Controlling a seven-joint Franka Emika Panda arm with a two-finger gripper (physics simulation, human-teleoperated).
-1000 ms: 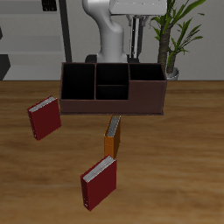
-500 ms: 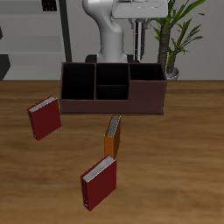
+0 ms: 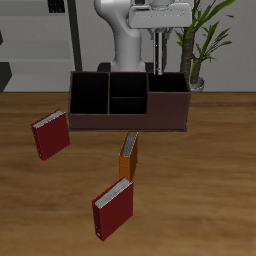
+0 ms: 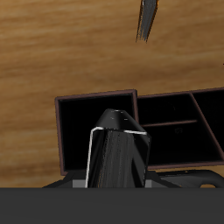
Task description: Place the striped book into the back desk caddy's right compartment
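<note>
My gripper (image 3: 158, 42) hangs above the back desk caddy (image 3: 130, 122), over its wide end section with brown walls, the right compartment (image 3: 168, 100). It is shut on the striped book (image 3: 158, 62), which hangs upright and edge-on, its lower edge just above the caddy's rim. In the wrist view the striped book (image 4: 118, 153) is a dark-grey slab with pale edges close to the camera, with a black compartment (image 4: 87, 118) of the caddy below it. The fingertips themselves are hidden.
Two red books lie on the table: one (image 3: 50, 136) beside the caddy's other end, one (image 3: 114, 207) near the front edge. An orange book (image 3: 128, 157) stands before the caddy and also shows in the wrist view (image 4: 147, 19). A potted plant (image 3: 200, 40) stands behind.
My gripper with the striped book has shifted a little sideways toward the plant, staying above the caddy. The books on the table have not moved.
</note>
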